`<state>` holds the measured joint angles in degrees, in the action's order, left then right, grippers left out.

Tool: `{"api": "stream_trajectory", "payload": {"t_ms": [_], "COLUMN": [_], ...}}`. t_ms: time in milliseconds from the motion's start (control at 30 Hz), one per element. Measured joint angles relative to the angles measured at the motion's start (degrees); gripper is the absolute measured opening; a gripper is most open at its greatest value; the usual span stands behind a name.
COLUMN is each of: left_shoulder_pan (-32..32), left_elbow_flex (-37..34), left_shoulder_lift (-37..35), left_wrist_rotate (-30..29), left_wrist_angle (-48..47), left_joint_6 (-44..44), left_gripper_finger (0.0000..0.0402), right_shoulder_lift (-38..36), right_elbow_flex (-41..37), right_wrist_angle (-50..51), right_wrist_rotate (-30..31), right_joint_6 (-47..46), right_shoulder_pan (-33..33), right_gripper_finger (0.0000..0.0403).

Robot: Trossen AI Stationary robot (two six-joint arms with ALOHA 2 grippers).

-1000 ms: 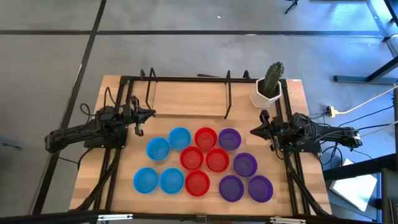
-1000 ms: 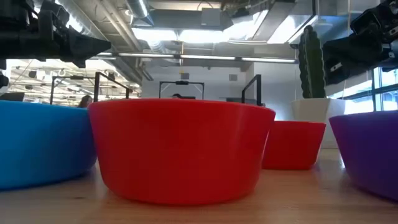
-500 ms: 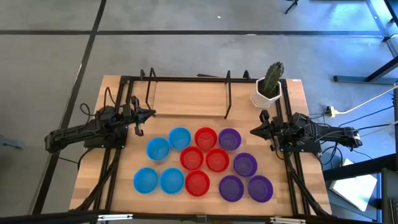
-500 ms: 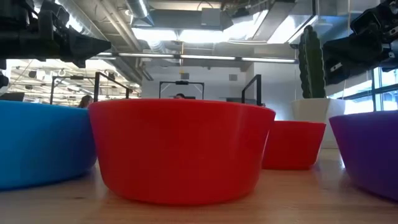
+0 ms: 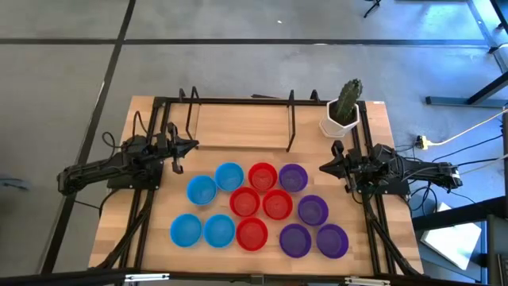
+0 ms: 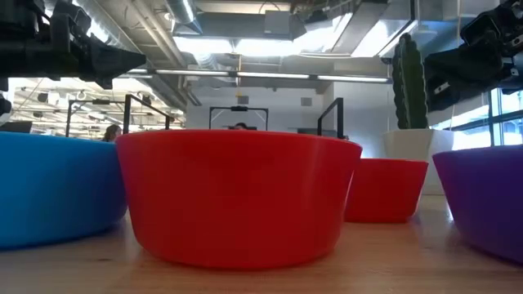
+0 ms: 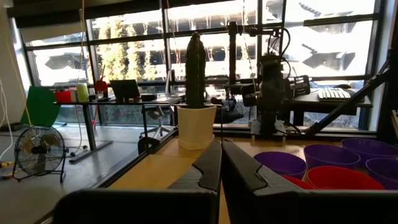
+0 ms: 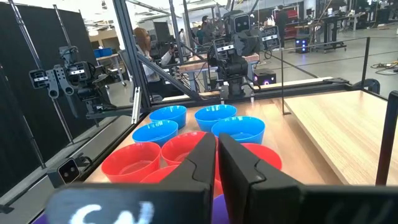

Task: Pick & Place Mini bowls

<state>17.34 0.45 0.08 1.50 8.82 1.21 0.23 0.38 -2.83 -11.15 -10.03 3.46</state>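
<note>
Blue, red and purple bowls (image 5: 262, 206) sit clustered mid-table, touching. Your left gripper (image 5: 193, 145) and right gripper (image 5: 324, 168) hover at the sides, fingers together, empty. Open one before descending; choose an outer bowl to avoid nudging its neighbours.

I count twelve bowls: four blue (image 5: 202, 190), four red (image 5: 262, 175), four purple (image 5: 293, 177) (grouped by colour), plus one cactus pot (image 5: 341, 119) and two arms.
</note>
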Motion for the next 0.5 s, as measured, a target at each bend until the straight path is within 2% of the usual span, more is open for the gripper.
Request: {"api": "stream_trajectory", "payload": {"t_ms": [500], "left_shoulder_pan": [0.0], "left_elbow_flex": [0.0], "left_shoulder_lift": [0.0], "left_wrist_rotate": [0.0], "left_wrist_angle": [0.0], "left_joint_6": [0.0], "left_gripper_finger": [0.0007], "right_shoulder_lift": [0.0], "right_elbow_flex": [0.0], "right_wrist_angle": [0.0], "right_wrist_rotate": [0.0], "right_joint_6": [0.0], "right_shoulder_pan": [0.0], "right_gripper_finger": [0.0021]}}
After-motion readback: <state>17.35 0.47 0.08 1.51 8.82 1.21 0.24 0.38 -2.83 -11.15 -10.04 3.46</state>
